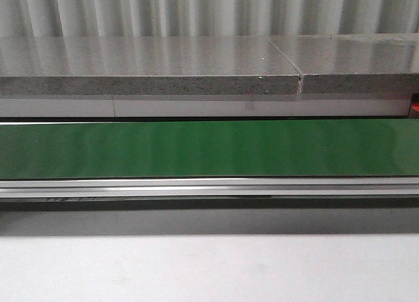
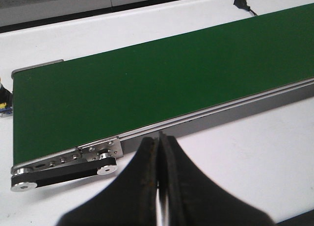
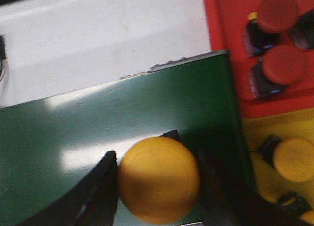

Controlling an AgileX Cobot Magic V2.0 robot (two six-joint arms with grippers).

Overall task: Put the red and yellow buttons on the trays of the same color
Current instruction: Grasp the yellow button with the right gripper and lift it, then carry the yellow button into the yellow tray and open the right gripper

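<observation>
While the right gripper [image 3: 158, 184] clasps the yellow button [image 3: 158, 179] over the green belt [image 3: 88, 128] | yellow tray [image 3: 255, 133] lies just beyond the belt's end, beside the red tray [image 3: 225, 39] | left gripper [image 2: 159, 152] pinched closed, holding nothing, far from the trays.

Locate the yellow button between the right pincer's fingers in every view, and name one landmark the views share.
Front view: not in it; only the bare green belt shows.
Left wrist view: not in it; the left pincer is shut and holds nothing.
Right wrist view: the yellow button sits low in the middle, between the right pincer's fingers, over the belt's end beside the yellow tray.
Shared landmark: the green belt.
</observation>
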